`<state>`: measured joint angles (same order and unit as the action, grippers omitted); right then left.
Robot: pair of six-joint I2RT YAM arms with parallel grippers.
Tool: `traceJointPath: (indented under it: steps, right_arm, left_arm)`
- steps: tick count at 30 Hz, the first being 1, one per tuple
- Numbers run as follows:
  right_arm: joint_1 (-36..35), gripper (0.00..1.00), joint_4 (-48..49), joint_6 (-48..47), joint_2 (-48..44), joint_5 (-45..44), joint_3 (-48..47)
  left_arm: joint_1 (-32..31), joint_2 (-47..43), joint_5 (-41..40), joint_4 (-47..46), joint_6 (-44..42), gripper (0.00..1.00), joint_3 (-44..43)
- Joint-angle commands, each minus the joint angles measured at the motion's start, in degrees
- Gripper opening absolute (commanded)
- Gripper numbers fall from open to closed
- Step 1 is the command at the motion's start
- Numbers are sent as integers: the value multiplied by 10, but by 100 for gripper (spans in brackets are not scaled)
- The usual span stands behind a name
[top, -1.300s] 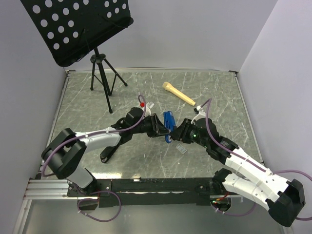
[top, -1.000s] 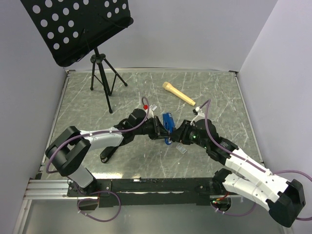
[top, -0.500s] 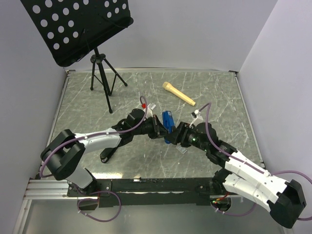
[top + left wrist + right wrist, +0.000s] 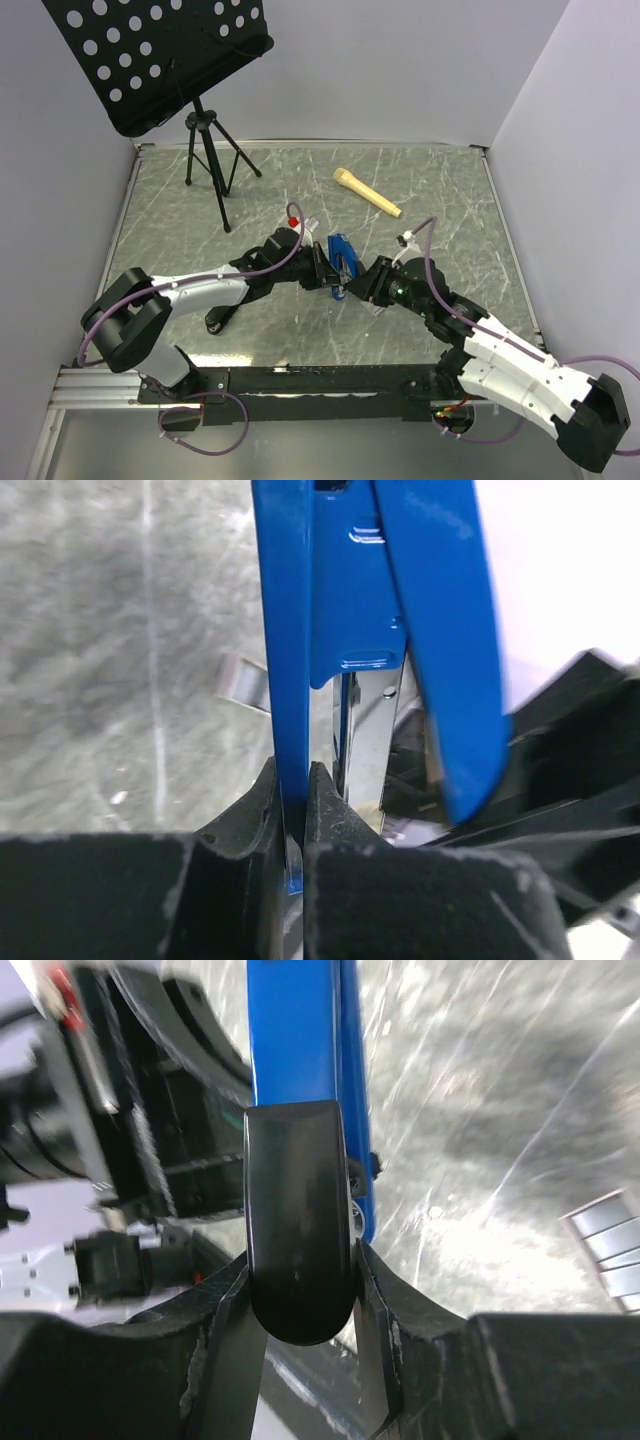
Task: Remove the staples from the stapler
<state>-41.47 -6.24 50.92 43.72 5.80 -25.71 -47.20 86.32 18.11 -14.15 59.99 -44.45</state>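
Stapler (image 4: 342, 258), blue: left gripper (image 4: 295, 805) pinching one bar, right gripper (image 4: 302, 1280) clamping the black end, holding it open. Staples (image 4: 608, 1242) lying on surface (image 4: 450, 200). Next, probably: checking the magazine is empty.

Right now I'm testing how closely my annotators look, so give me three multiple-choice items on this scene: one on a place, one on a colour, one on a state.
1. Where is the music stand?
A. the far left corner
B. the far right corner
C. between the two arms

2. What colour is the stapler held up between the arms?
A. red
B. blue
C. green

3. How do the jaws of the left gripper stand?
A. wide open with nothing between them
B. shut on the stapler's thin bar
C. out of view

Answers:
1 A, since the top view shows it at the far left.
2 B, since both wrist views show blue bars.
3 B, since the left wrist view shows the jaws pinching the bar.
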Motion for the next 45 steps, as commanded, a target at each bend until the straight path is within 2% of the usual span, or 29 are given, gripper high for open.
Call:
traceJointPath:
  steps: [1, 5, 7, 13, 18, 23, 32, 37, 45]
  right_arm:
    - [26, 37, -30, -40, -23, -80, -42]
    - [62, 32, -15, -66, -11, -50, -57]
    - [94, 33, -2, -73, -9, -22, -60]
    - [167, 35, 28, -100, 14, 32, -76]
    - [183, 38, 89, -136, 69, 70, -92]
    - [214, 43, 140, -124, 129, 130, -101]
    - [228, 50, 203, -133, 215, 163, -122]
    - [235, 51, 212, -174, 262, 181, -144]
    - [256, 48, 239, -238, 304, 227, -166]
  left_arm:
    - [8, -57, -36, -5, -57, 1, -1]
    - [7, -68, -40, 28, -126, 1, -7]
    - [5, -77, -43, 45, -155, 1, -8]
    - [-29, -125, -122, 90, -292, 1, -16]
    - [-36, -123, -154, 135, -362, 1, -45]
    - [-59, -113, -177, 169, -443, 1, -57]
    - [-90, -103, -209, 182, -515, 1, -64]
    - [-106, -108, -202, 198, -585, 1, -65]
    - [-123, -109, -238, 220, -676, 1, -75]
